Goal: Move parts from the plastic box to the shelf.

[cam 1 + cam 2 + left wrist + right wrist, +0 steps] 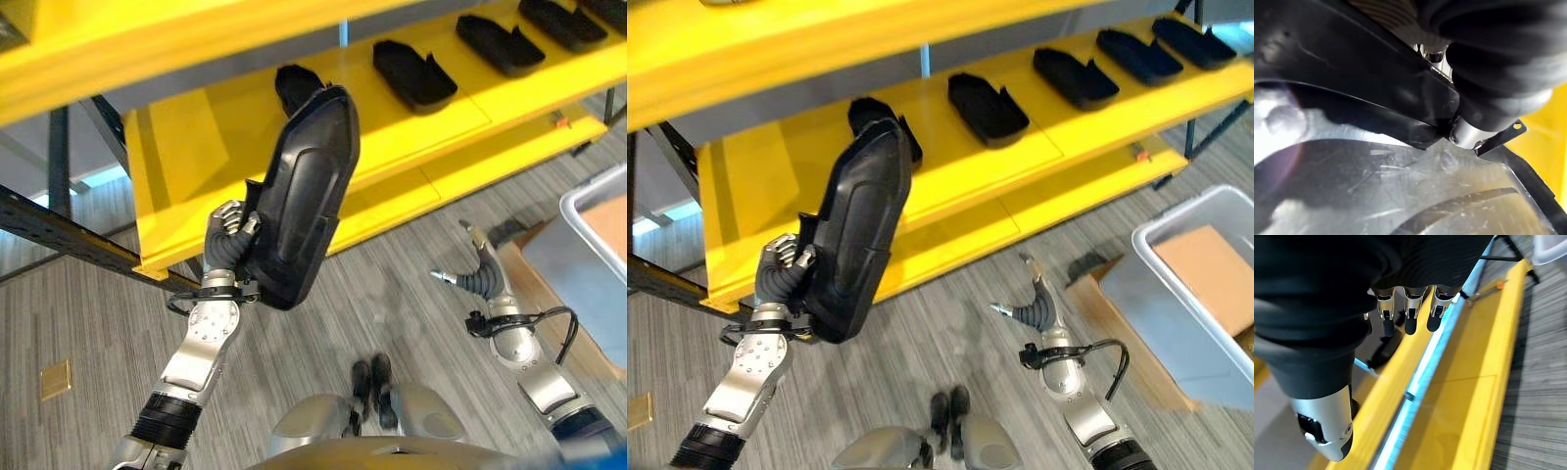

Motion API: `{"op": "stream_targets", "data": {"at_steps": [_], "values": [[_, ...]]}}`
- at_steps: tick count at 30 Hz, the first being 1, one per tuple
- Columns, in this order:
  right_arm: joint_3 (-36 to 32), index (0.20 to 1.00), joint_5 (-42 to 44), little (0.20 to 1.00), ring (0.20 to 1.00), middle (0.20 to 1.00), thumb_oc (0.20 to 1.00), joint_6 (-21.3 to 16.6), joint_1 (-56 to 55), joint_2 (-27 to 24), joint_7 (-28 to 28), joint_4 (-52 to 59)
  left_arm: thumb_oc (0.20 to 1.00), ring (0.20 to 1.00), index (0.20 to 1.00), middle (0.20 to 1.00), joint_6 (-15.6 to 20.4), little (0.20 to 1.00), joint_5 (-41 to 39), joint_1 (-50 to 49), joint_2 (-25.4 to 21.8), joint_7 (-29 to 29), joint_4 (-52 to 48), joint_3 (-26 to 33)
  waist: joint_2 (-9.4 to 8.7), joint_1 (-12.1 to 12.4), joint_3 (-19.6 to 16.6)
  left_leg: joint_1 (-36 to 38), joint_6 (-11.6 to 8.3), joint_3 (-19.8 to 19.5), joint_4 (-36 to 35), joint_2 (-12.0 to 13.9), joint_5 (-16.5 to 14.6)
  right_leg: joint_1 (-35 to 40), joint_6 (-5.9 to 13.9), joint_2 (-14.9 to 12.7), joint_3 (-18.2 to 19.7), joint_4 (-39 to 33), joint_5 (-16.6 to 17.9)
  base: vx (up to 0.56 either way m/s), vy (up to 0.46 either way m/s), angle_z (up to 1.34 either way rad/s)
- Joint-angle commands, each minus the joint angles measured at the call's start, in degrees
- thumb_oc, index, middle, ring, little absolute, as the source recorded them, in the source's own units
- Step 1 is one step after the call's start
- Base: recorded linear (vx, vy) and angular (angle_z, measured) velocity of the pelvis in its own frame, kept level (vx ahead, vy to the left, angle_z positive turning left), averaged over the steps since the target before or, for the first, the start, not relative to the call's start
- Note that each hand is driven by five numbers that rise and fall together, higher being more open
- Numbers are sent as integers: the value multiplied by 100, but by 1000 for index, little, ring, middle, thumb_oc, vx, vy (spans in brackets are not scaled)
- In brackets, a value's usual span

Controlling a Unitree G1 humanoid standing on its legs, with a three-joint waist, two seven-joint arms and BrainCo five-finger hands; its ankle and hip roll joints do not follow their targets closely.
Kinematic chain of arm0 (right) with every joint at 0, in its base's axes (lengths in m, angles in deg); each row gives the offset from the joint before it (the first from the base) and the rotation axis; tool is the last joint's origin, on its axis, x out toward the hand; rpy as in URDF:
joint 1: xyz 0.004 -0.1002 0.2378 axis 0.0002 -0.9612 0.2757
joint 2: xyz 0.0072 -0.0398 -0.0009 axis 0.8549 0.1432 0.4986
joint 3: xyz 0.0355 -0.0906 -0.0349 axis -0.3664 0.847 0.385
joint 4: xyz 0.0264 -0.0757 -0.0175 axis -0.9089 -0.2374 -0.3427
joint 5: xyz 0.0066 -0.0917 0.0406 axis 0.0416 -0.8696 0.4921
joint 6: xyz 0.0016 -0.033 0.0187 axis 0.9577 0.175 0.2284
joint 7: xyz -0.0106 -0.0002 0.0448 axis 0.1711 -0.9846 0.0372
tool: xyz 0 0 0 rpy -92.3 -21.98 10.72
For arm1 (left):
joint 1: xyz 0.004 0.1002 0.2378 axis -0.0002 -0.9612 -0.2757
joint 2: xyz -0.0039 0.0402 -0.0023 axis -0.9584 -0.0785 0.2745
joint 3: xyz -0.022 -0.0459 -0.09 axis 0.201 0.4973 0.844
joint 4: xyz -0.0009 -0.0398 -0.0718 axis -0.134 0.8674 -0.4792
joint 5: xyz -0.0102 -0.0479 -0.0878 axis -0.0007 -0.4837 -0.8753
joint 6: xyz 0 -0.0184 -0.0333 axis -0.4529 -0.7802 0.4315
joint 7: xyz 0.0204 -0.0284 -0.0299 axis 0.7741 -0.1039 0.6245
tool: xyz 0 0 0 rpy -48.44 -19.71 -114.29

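1. The left hand is raised in front of the yellow shelf, its fingers curled round the lower edge of a large black part.
2. That part stands almost upright, its rounded top leaning toward the shelf's front edge and overlapping, as seen from the head, the leftmost of the parts already lying there. In the left wrist view its scratched, glossy inner face sits right against the hand.
3. Along the shelf lies a row of black parts, spaced apart: one partly hidden behind the held part, then a second, a third, a fourth and a fifth toward the right end.
4. A lower yellow ledge runs in front of the shelf, above the grey striped floor.
5. The right hand hangs low over the floor, well apart from the shelf, its fingers spread and relaxed and holding nothing; in the right wrist view the dark fingertips point along the yellow ledge.
6. At the far right the plastic box sits on a cardboard box with a brown cardboard piece inside it.
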Motion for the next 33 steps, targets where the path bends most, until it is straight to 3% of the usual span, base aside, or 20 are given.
{"op": "stream_targets", "data": {"at_steps": [1,6,8,9,10,11,14,17,20,23,28,30,33], "values": [[59,1000,-140,1000,1000,1000,1000,-421,417,41,1,203,200,200,200,200,561,200,241,245,-71,210,-294,273,-198,75,-337,48,234,124,-569,738,-221,47,768,62,-140,138,-260,40,-119,25],[218,1000,-961,1000,1000,1000,1000,-618,493,-87,-54,266,200,200,200,200,303,200,240,200,-29,626,-447,498,-189,-22,-468,157,154,495,-269,784,-416,340,712,-21,-253,-52,-261,48,-101,7],[154,1000,-1052,1000,1000,1000,1000,-604,413,-166,19,369,200,200,200,200,314,200,260,333,-28,607,-386,457,-235,-194,-468,155,88,1185,-24,962,-507,404,716,-115,-486,-39,-255,-18,-11,10],[75,1000,-1033,1000,1000,1000,1000,-548,330,-220,151,385,200,200,200,200,377,200,221,497,-18,521,-259,341,-276,-362,-480,171,39,1799,125,1209,-556,412,708,-205,-698,8,-278,20,28,169],[52,1000,-1015,1000,1000,1000,1000,-542,310,-232,166,383,200,200,200,200,384,200,213,540,-18,522,-232,309,-268,-403,-500,210,1,1831,148,1262,-655,454,737,-209,-697,16,-348,91,202,208],[-44,1000,-1052,1000,1000,1000,1000,-610,223,-285,234,256,200,200,200,200,324,200,166,828,78,637,12,22,-274,-693,-531,357,-68,2352,76,1613,-625,531,692,-291,-933,155,-494,161,266,247],[-124,1000,-954,1000,1000,1000,1000,-670,128,-313,45,227,200,200,200,200,272,200,58,676,92,600,-26,102,-272,-652,-589,481,-206,2108,-229,1718,-397,637,670,-310,-862,108,-524,144,247,83],[-114,1000,-978,1000,1000,1000,1000,-764,75,-322,-34,236,200,200,200,200,284,200,-10,607,62,401,-12,138,-234,-621,-628,587,-301,2172,-667,1841,-136,684,671,-365,-1025,135,-611,141,281,21],[147,1000,-1011,1000,1000,1000,1000,-690,241,-242,-85,262,200,200,200,200,105,200,104,669,46,-329,214,-177,-270,-481,-559,631,-182,2147,-601,1746,-301,657,711,-428,-1245,360,-707,176,326,19],[373,1000,-1045,1000,1000,1000,1000,-715,411,-217,11,115,200,200,200,200,242,200,755,731,-15,-957,230,-794,-246,-443,-449,672,-117,2140,-743,1628,-328,558,773,-427,-1248,353,-659,-3,95,6],[459,1000,-1169,1000,1000,1000,1000,-831,451,-275,-32,-40,200,200,200,200,315,200,906,653,-152,-1167,225,-1057,-211,-413,-417,710,-112,2180,-836,1589,-302,590,827,-464,-1271,192,-562,-19,45,0],[515,1000,-1106,1000,1000,1000,1000,-686,492,-299,-39,-144,200,200,200,200,306,200,978,641,-177,-1217,298,-1199,-213,-405,-403,689,-116,2198,-799,1607,-303,575,831,-480,-1271,190,-549,-19,59,-4],[515,1000,-277,1000,1000,1000,1000,-448,587,-200,-66,-518,200,200,200,200,207,200,1117,637,-220,-1201,602,-1459,-252,-399,-350,643,-80,2312,-595,1683,-366,547,814,-524,-1320,289,-564,-10,125,-6]]}}
